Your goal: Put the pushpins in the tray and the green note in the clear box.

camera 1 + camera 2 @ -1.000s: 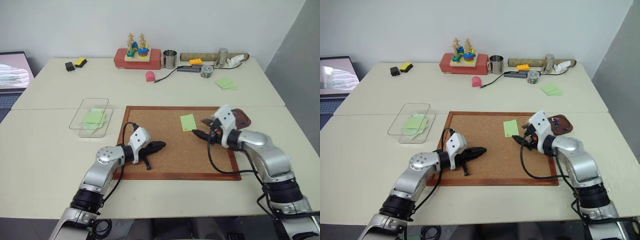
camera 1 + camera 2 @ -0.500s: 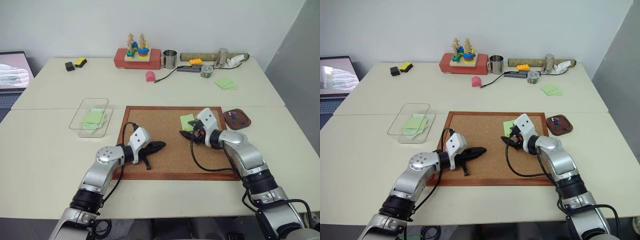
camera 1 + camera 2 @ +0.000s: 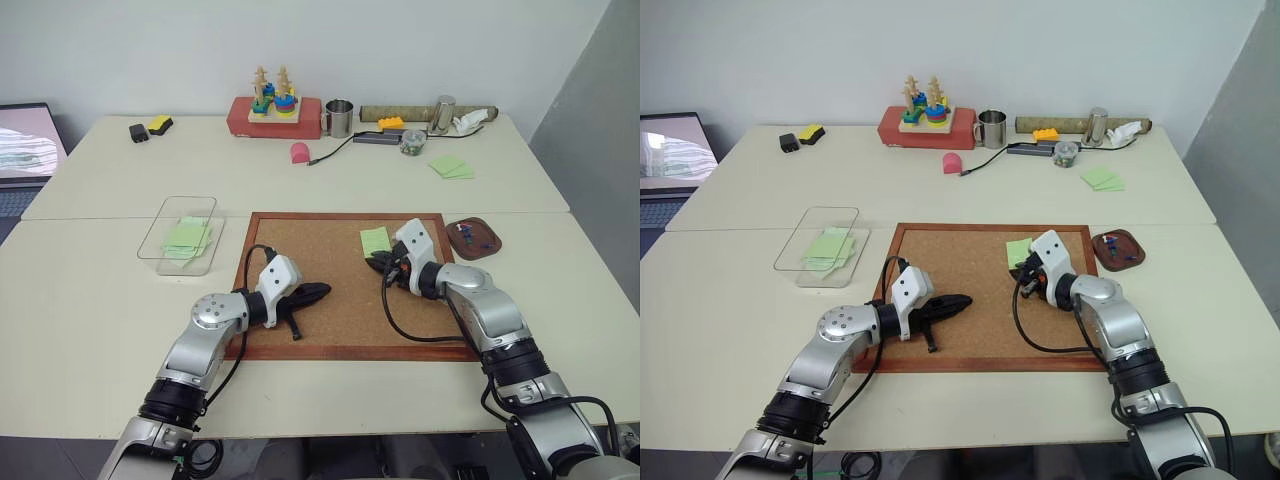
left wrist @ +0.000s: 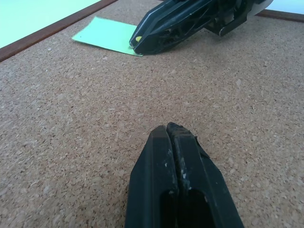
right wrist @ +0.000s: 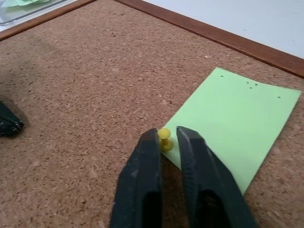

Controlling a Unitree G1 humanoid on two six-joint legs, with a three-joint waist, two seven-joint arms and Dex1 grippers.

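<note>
The right gripper [image 5: 165, 137] sits low over the cork board [image 3: 330, 330], its two black fingers [image 5: 142, 175] drawn close around a yellow pushpin [image 5: 164, 139] that stands in the near corner of the green note [image 5: 232, 128]. The pin's head shows in the narrow gap between the fingertips; the fingers are still closing on it, with the pin still stuck upright through the paper into the cork. The note lies flat on the board, spreading away from the fingertips toward the board's wooden frame, and a few tiny holes mark its far corner. The left gripper [image 4: 171, 130] rests farther left on bare cork, well apart from the note, with its fingers pressed together and holding nothing. From its wrist view, the right gripper's tip meets the corner of the note straight ahead of the left fingertips. The tray [image 3: 485, 248] sits on the table just past the board's edge, behind the right gripper's wrist and out toward the robot's right, with a few small coloured pushpins in the tray [image 3: 472, 234]. The clear box [image 3: 165, 240] stands on the table beyond the board's opposite side, off past the left gripper, with some green paper already lying inside it.
</note>
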